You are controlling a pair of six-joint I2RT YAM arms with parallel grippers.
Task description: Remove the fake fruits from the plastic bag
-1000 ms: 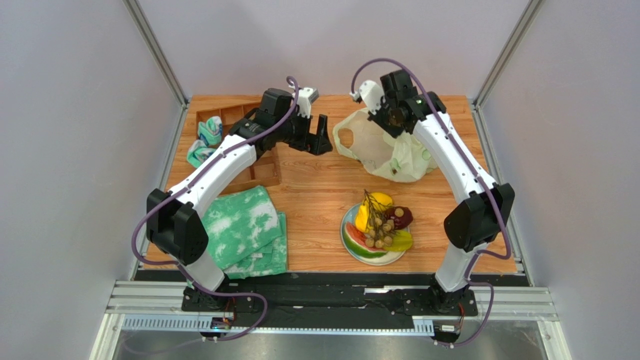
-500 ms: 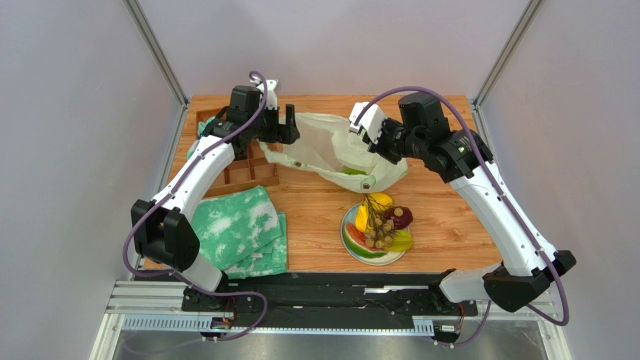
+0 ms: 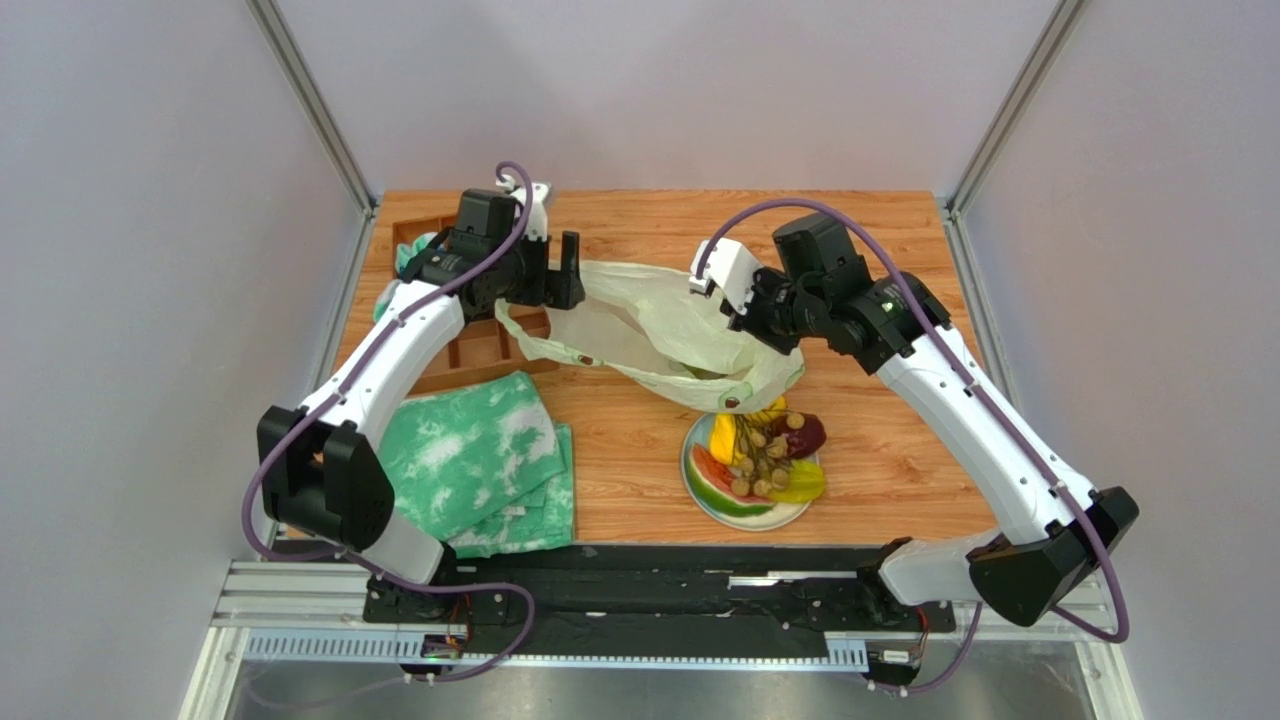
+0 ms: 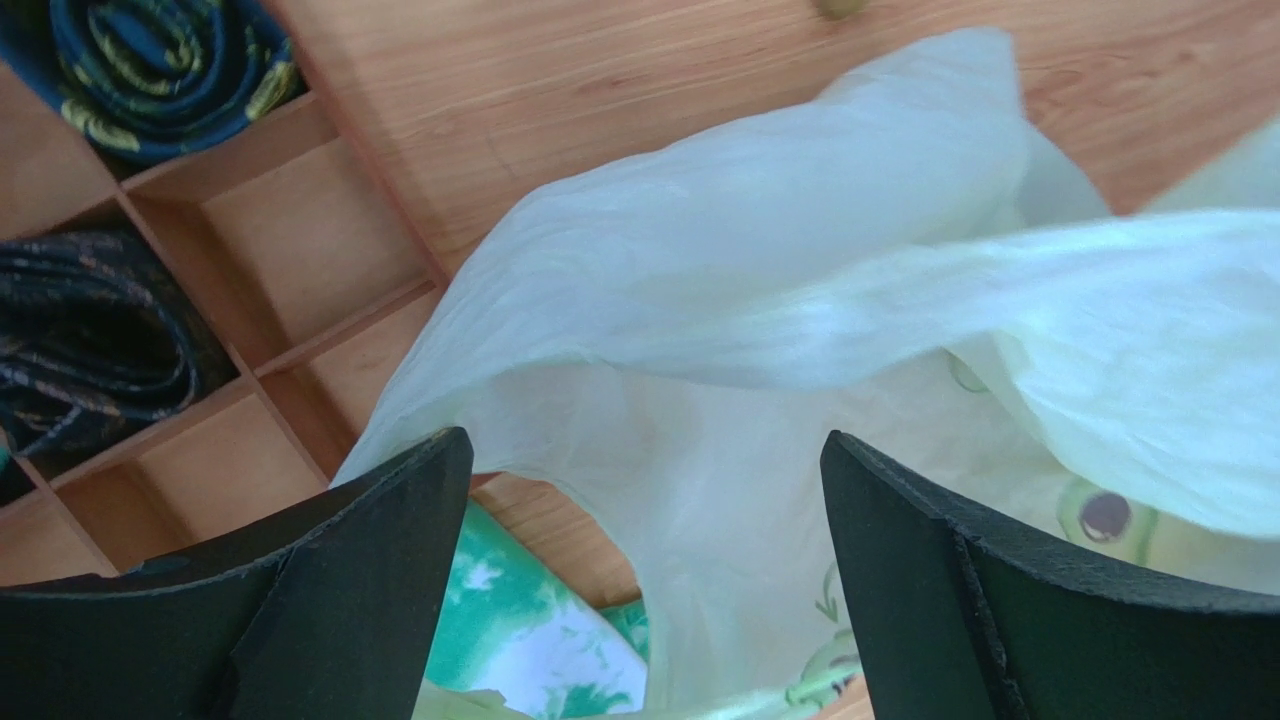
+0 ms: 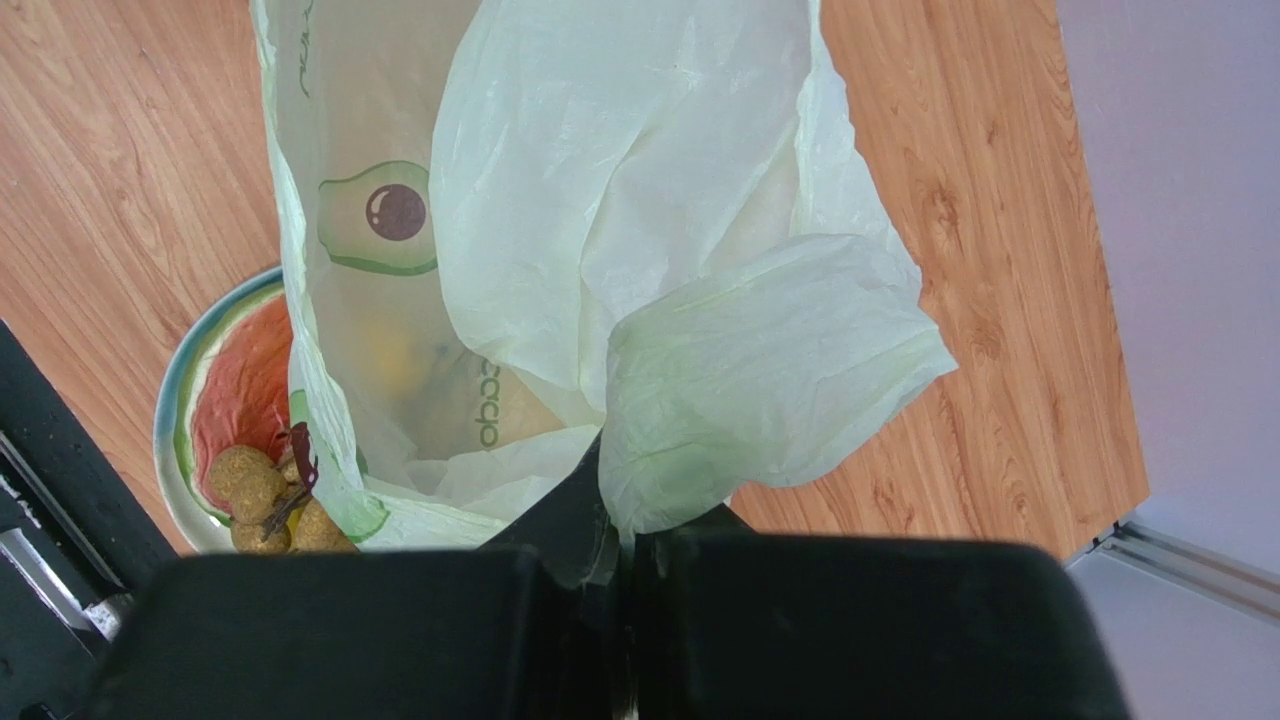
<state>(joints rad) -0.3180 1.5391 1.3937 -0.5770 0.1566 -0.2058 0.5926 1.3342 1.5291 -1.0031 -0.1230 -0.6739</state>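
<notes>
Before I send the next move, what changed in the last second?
The right hand, shut on the bag, carried it nearer, so it now sags over the far rim of the plate. The left hand, open, drew back left toward the wooden tray. Fruit, plate and cloth stayed put.

Pale plastic bag (image 3: 646, 323) hangs stretched, partly over piled fake fruits (image 3: 769, 450).

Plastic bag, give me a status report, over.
Left gripper open, plastic bag ahead of its fingers. Right gripper shut on bag's corner. Fake fruits on plate; bag sags over plate's far rim.
</notes>
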